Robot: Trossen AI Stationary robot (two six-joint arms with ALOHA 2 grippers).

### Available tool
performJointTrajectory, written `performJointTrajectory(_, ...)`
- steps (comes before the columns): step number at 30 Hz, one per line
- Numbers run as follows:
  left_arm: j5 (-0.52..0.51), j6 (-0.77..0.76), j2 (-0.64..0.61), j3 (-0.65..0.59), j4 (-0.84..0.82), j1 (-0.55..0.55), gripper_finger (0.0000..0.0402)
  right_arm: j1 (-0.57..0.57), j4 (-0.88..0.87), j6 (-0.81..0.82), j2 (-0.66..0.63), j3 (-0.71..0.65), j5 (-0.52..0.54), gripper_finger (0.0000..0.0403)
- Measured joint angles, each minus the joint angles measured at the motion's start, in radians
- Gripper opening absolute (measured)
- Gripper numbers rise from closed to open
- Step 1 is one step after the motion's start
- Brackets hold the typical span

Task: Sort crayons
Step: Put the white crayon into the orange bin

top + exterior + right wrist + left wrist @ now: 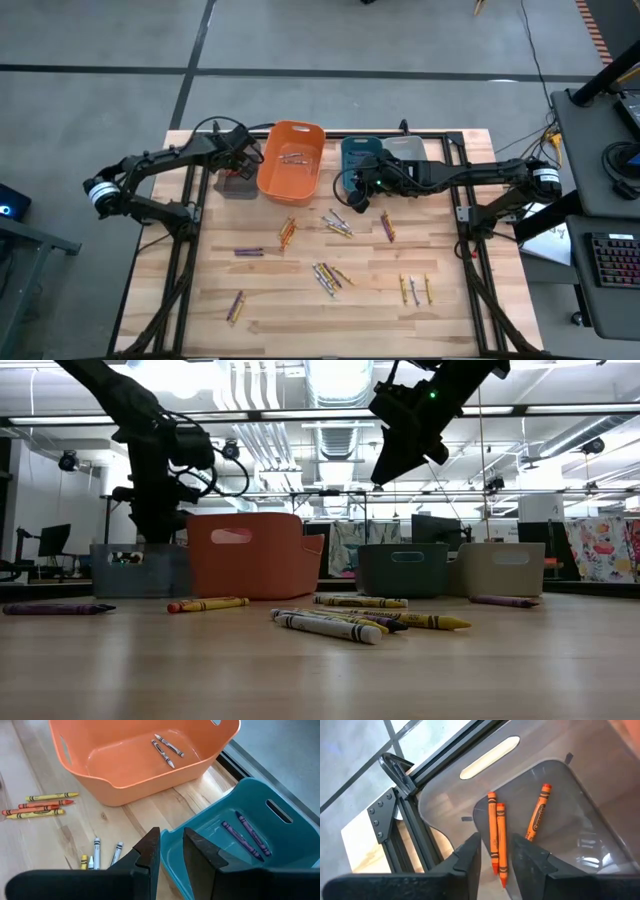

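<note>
Wooden table | orange crayons in grey bin | labels unreadable

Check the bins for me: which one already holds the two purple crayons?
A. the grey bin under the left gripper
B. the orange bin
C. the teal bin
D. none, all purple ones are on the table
C: the right wrist view shows two purple crayons lying side by side on the floor of the teal bin.
</note>
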Motion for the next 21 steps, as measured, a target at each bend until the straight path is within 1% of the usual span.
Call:
performJointTrajectory(5, 0.027, 0.002, -0.071, 0.0, -0.001, -0.022, 0.0091, 0.0, 0.0, 0.019, 0.0, 0.0, 0.0, 0.0073)
performJointTrajectory(9, 0.028, 0.003, -0.157, 0.0, -0.001, -0.066, 0.0091, 0.0, 0.0, 0.062, 0.0, 0.0, -0.002, 0.0073)
performJointTrajectory(15, 0.028, 0.002, -0.289, 0.0, 0.018, -0.175, 0.0091, 0.002, 0.0, 0.171, 0.0, 0.0, -0.023, 0.0073)
performJointTrajectory(18, 0.028, 0.002, -0.342, 0.0, 0.044, -0.238, 0.0091, 0.009, 0.0, 0.216, 0.0, 0.0, -0.061, 0.0073)
performJointTrajectory(21, 0.029, 0.003, -0.381, 0.0, 0.083, -0.303, 0.0091, 0.03, 0.0, 0.252, 0.0, 0.0, -0.064, 0.0073)
